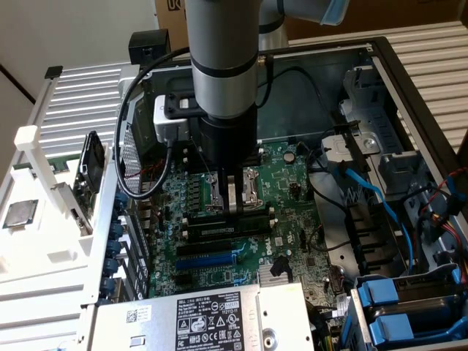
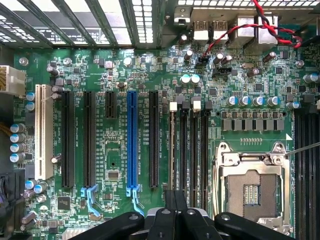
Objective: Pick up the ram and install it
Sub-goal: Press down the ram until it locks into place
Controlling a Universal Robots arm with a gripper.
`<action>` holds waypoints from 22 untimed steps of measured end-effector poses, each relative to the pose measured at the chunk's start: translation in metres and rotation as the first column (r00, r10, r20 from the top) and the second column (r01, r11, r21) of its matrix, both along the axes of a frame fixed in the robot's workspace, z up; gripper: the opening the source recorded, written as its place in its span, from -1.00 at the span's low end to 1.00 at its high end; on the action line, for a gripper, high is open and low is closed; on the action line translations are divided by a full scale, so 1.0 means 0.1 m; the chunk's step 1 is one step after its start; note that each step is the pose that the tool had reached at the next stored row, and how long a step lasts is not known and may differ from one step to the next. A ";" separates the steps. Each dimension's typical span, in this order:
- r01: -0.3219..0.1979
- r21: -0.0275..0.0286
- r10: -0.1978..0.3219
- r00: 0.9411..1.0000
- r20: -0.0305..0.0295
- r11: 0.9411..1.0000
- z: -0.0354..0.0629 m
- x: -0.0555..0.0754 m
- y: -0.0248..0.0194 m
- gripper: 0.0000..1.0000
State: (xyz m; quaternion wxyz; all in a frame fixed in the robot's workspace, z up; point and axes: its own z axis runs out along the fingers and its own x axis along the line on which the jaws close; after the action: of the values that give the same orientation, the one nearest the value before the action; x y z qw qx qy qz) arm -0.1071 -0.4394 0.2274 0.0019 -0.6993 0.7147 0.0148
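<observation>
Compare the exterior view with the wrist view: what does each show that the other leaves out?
Exterior view: the arm's grey body, the labelled power supply, blue drive caddies and a processor chip on the white tray. Wrist view: red-and-black twisted wires and a white slot. Shared: the green motherboard, empty processor socket, and the shut gripper at the memory slots, over the ram.

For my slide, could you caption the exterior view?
Shut gripper pressing the ram at the motherboard memory slots.
</observation>
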 end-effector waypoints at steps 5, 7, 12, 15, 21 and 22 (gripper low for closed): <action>0.000 0.003 0.000 1.000 0.000 1.000 0.001 0.00 -0.001 -0.79; 0.000 0.006 0.000 1.000 0.000 1.000 0.000 0.00 0.000 -0.79; 0.000 0.013 0.000 1.000 0.000 1.000 0.000 0.00 0.000 -0.79; 0.000 0.015 0.000 1.000 0.000 1.000 0.000 0.00 -0.001 -0.79; 0.000 0.015 0.000 1.000 0.000 1.000 0.000 0.00 -0.004 -0.79; 0.000 0.015 0.000 1.000 0.000 1.000 0.000 0.00 -0.005 -0.79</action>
State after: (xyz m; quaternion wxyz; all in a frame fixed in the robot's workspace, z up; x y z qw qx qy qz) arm -0.1068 -0.4399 0.2274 0.0071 -0.6993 0.7145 0.0202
